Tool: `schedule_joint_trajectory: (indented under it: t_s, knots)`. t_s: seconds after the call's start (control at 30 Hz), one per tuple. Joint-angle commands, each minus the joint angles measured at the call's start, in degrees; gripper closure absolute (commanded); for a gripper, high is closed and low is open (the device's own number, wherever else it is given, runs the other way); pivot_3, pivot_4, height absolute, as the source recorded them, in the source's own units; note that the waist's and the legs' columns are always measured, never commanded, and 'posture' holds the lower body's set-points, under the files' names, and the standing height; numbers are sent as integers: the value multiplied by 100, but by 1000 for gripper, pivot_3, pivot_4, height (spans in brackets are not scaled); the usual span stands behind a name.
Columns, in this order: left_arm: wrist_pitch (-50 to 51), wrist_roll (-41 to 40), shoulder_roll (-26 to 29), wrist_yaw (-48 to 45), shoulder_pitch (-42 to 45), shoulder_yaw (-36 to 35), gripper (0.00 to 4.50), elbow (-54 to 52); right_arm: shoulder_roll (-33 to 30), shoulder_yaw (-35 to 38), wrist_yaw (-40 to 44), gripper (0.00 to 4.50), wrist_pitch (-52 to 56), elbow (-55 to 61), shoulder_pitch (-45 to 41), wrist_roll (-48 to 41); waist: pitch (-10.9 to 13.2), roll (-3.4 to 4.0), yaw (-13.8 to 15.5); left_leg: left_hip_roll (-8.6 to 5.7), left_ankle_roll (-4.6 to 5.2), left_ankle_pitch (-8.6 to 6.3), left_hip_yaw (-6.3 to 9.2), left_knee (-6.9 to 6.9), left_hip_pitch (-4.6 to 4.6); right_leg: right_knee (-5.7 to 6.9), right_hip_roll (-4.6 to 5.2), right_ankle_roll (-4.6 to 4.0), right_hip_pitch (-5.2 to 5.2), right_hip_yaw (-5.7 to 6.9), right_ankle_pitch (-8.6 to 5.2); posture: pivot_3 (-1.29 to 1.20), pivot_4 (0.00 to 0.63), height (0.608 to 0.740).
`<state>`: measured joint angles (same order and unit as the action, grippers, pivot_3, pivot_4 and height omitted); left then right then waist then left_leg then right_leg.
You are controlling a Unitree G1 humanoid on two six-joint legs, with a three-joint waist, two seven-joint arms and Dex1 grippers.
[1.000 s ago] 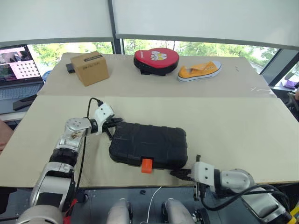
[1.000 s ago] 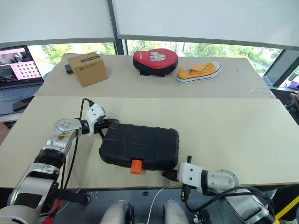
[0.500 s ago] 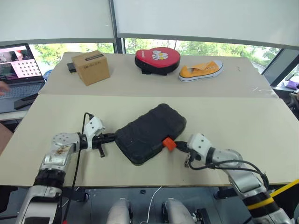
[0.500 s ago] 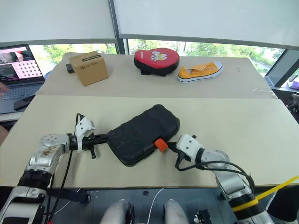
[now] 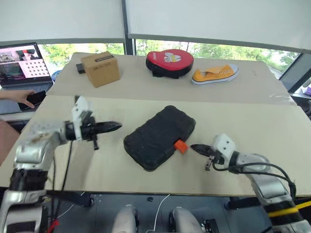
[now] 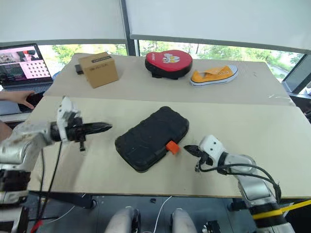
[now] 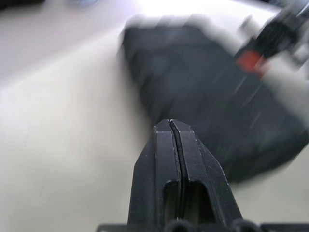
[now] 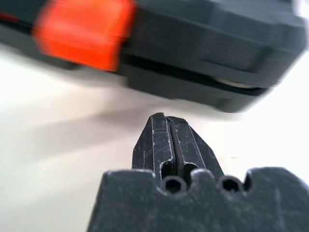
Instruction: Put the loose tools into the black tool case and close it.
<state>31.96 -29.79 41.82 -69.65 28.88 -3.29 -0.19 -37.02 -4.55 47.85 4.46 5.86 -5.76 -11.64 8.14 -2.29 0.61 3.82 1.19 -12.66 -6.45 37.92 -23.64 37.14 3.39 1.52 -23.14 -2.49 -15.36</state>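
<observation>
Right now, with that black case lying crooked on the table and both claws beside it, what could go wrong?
1. The pebbled black plastic tool case lies closed with its small orange latch facing the shut right gripper; a nudge there might spin the case rather than open it.
2. The shut left gripper hangs apart from the case, so nothing steadies it.
3. A person's hand rests near the laptop beside the left arm; a swing could come close.

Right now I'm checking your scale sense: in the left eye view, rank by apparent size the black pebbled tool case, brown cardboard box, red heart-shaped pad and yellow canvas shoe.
1. Black pebbled tool case
2. Red heart-shaped pad
3. Yellow canvas shoe and brown cardboard box look alike; unranked.
The last three sit farther from the camera.
</observation>
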Motion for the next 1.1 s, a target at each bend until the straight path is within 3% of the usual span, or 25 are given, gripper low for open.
schedule_joint_trajectory:
  t_s: [0.03, 0.17, 0.3, 0.43, 0.67, 1.1]
  knots:
    - [242, 92, -526, 90, 526, 762, 4455, -194, -144, 290, 29, 4500, 46, 385, 333, -106, 0, 1, 6, -2, 0, 0, 2, 1, -1, 0, -1, 1, 0, 2, -1, 0, 150, 740]
    - [-358, 1093, -1097, 304, 1019, 1801, 4455, 390, -91, 394, -122, 4500, 165, 693, 572, -129, 1, 1, -41, 1, 0, 0, 6, 3, -4, 2, -13, 0, -4, -3, 0, 0, 150, 740]
    - [-269, 1452, -1599, 600, 1291, 2176, 4455, 903, -5, 444, -262, 4500, 316, 1103, 819, -192, 2, 3, -71, 3, 0, 0, 11, 3, -6, 2, -18, 0, -7, -7, 0, 0, 150, 740]
    - [-289, 2161, -1550, 699, 1183, 2779, 4455, 1363, 137, 578, -476, 4500, 607, 1766, 1111, -421, -7, 12, -46, 0, 1, 0, 16, 4, -3, 0, -16, 1, 0, -4, -1, 0, 150, 740]
    - [-181, 2225, -1696, 882, 863, 2823, 4455, 1424, 308, 396, -745, 4500, 972, 1997, 918, -370, -75, 9, -56, 2, 3, -3, 18, 3, 79, -7, -12, 1, 82, 0, -5, 0, 150, 740]
    - [-117, 2189, -1630, 1070, 817, 2607, 4455, 1387, 520, -187, -586, 4500, 817, 1351, 335, 20, -110, 3, -70, 2, 4, -4, 23, 1, 81, -7, -10, -4, 84, 0, -9, 0, 150, 740]
